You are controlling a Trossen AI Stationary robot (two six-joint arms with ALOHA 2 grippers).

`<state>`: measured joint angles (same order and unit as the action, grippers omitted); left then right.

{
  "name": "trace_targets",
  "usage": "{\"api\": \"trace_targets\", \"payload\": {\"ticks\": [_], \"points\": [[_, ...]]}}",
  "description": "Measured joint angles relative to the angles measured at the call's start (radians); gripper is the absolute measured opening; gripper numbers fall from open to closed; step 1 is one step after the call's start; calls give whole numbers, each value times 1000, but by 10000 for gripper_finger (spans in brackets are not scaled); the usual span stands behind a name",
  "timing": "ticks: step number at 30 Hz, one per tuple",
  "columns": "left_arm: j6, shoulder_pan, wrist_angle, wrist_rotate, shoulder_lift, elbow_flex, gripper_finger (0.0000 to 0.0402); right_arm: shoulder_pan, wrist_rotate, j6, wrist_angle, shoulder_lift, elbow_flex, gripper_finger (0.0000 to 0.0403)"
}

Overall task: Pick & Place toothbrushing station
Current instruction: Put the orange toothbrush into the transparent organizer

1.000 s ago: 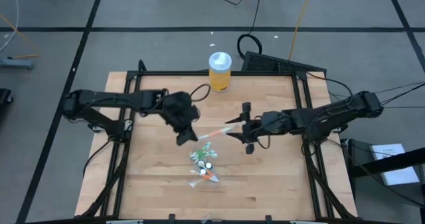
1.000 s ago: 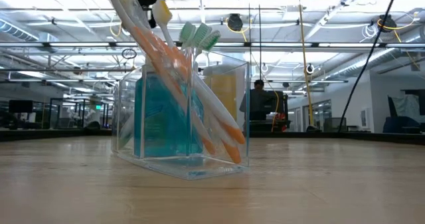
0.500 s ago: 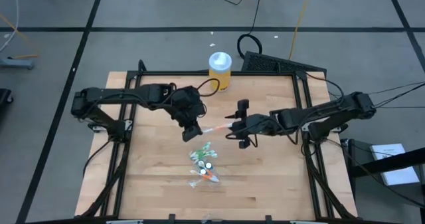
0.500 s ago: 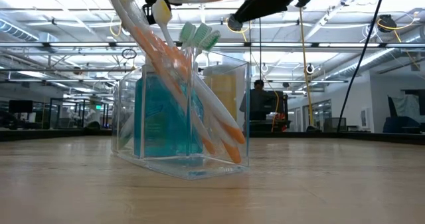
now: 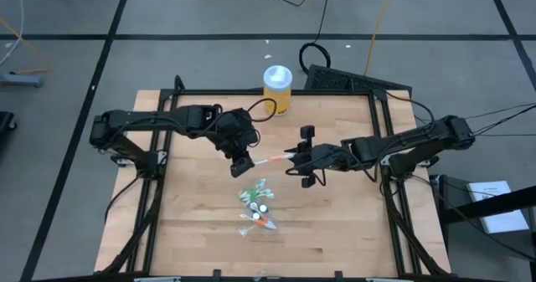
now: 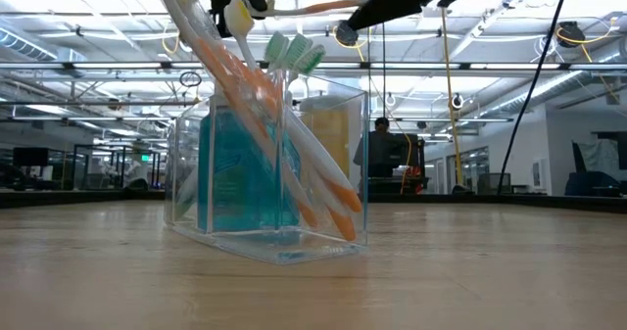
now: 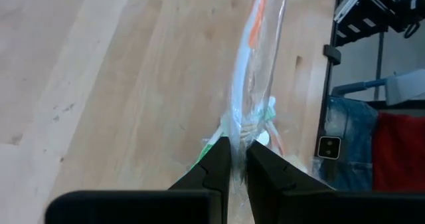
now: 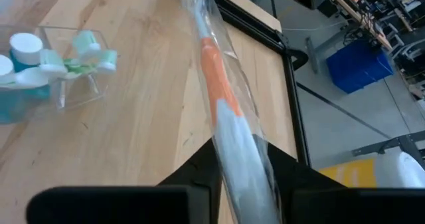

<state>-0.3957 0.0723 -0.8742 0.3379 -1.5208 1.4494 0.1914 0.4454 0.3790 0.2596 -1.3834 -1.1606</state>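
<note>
The toothbrushing station [image 5: 258,207], a clear plastic container with several toothbrushes and a blue tube, stands on its base on the table's near middle. It also shows in the low view [image 6: 269,173] and the right wrist view [image 8: 60,68]. A white-and-orange toothbrush in a clear wrapper [image 5: 270,160] hangs in the air between my two grippers, above and beyond the station. My left gripper [image 5: 244,163] is shut on one end of it. My right gripper [image 5: 292,157] is shut on the other end. My left gripper pinches the clear wrapper's end [image 7: 238,141] between its two fingers, which lie along the toothbrush. The toothbrush runs on from the fingertips, lifted clear of the table and about level [image 6: 304,5]. My right gripper holds the wrapped toothbrush's white end [image 8: 240,159] between its two fingers, coming level from the table's right and lying along it. The orange middle [image 8: 214,71] sticks out past the fingertips, clear of the table.
A yellow-orange jar with a white lid [image 5: 277,89] stands at the table's far edge. Black frame rails [image 5: 381,140] run along the table's sides. Bare wood lies to the left and right of the station.
Both grippers have carried the wrapped toothbrush a little toward the table's far edge, and it has turned closer to level across the table. In the last half second they have kept almost still. The station has not moved.
</note>
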Motion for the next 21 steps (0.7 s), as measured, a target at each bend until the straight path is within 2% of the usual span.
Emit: {"api": "trace_targets", "payload": {"ticks": [9, 15, 21], "points": [[2, -1, 2, -4, 0, 0, 35, 27, -1, 22, -11, 1, 0, 68], [36, 0, 7, -15, 2, 0, 36, 27, -12, 26, 12, 0, 1, 19], [62, 0, 14, -15, 2, 0, 37, 27, -17, 15, 19, 0, 1, 13]]}}
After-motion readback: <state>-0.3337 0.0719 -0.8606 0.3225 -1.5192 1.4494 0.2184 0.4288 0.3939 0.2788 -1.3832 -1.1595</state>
